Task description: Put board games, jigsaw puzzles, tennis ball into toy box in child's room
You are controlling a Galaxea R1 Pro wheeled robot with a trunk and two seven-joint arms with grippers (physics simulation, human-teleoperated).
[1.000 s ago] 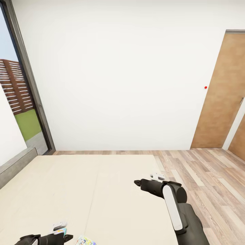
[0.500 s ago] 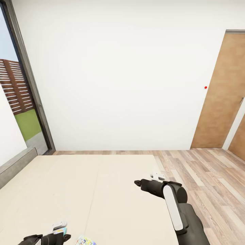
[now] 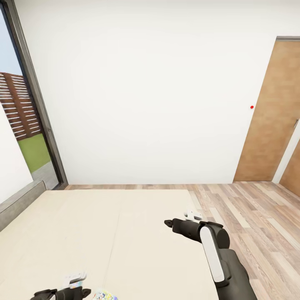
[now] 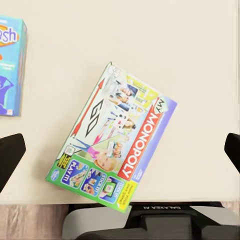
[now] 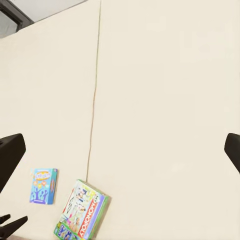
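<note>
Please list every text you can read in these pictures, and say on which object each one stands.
"MY MONOPOLY": along the long edge of the Monopoly box on the bed.
"GO": on that box's lid.
"PLAY IT!": on its green corner.
"...sh": cut off, on the blue box.
"STICK IT!": beside "PLAY IT!".
"GALAXEA AI": on the left gripper.
Most other small print is too blurred.

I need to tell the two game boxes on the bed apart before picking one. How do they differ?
The Monopoly box is larger than the blue box. The Monopoly box is white with a green edge and red logo; the blue box is mostly blue. The Monopoly box lies askew; the blue box lies straighter. Both lie flat on the beige mattress, apart.
</note>
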